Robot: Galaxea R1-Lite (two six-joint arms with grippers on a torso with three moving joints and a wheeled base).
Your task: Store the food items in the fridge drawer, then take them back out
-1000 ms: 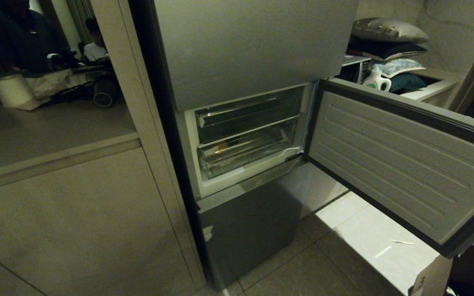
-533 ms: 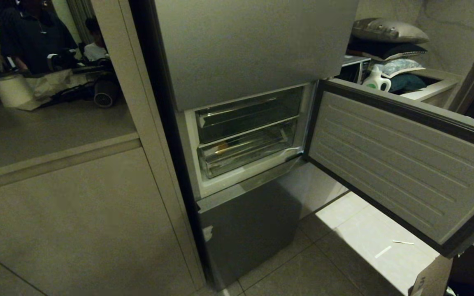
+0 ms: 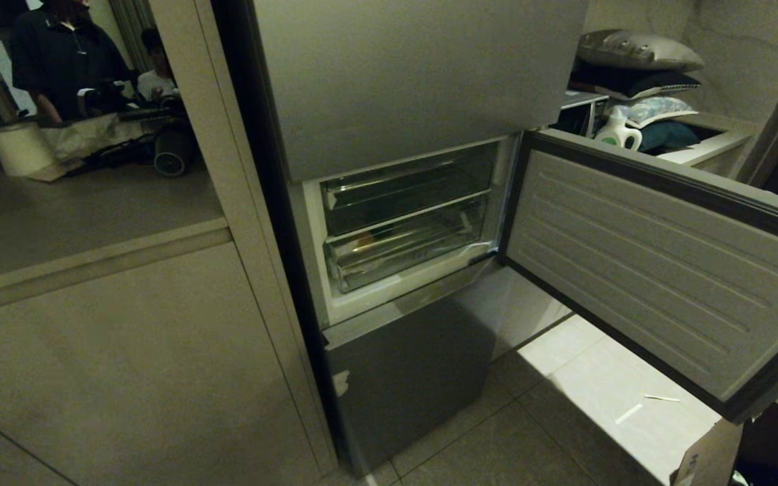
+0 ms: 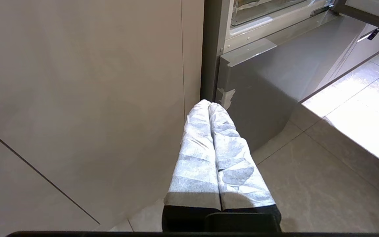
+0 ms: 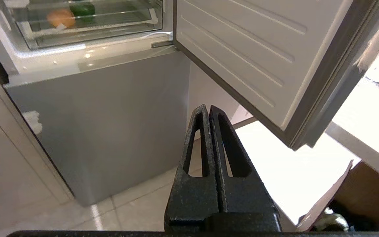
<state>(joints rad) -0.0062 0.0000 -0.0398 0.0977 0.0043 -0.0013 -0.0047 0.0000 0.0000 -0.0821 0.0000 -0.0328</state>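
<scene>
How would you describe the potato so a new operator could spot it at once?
Start at the grey fridge with its middle door swung open. Behind that door sit two clear drawers; look into the lower drawer. The potato is the small round tan-orange lump near its back, right beside the pepper, which is dark green and glossy.

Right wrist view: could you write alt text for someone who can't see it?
The right gripper, jaws shut and empty, hangs low before a grey fridge whose middle door stands open. Inside, a clear drawer holds a potato and a green pepper side by side. Pale floor tiles lie below.
</scene>
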